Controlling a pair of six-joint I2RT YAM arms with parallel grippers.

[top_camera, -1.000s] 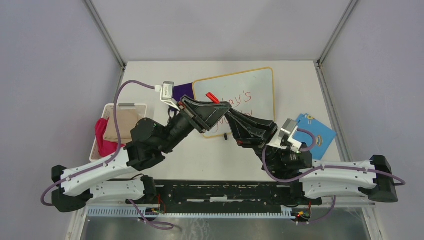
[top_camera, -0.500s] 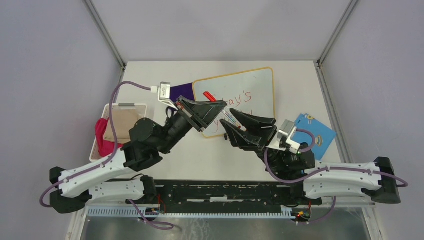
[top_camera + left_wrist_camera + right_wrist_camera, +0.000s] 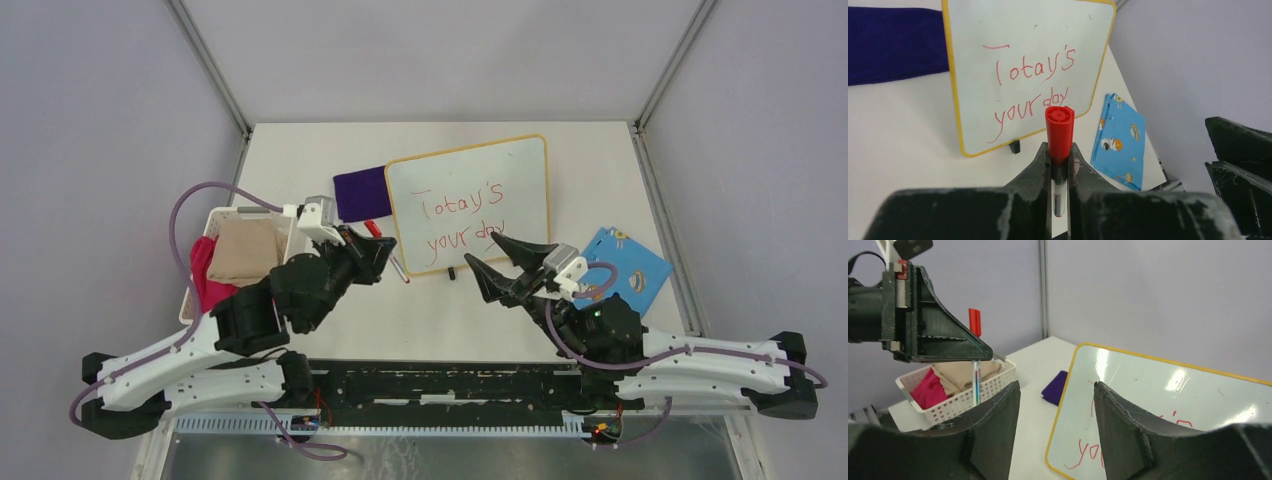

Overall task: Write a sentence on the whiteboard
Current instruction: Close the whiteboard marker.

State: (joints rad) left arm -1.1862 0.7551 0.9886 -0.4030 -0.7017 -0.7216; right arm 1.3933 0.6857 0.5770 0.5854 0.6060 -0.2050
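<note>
Left gripper point(image 3: 1059, 152) clamps a slim red-capped marker point(image 3: 1059, 125); right gripper point(image 3: 1055, 390) stands open near the glossy whiteboard point(image 3: 520, 170).

Red handwritten sentence point(image 3: 1037, 69) "Totay's your day" on the whiteboard point(image 3: 978, 25)

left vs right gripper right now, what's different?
The left gripper is shut on a red-capped marker; the right gripper is open and empty. The left gripper sits beside the whiteboard's left edge, the right gripper at its near edge. Both are black, raised off the table.
</note>
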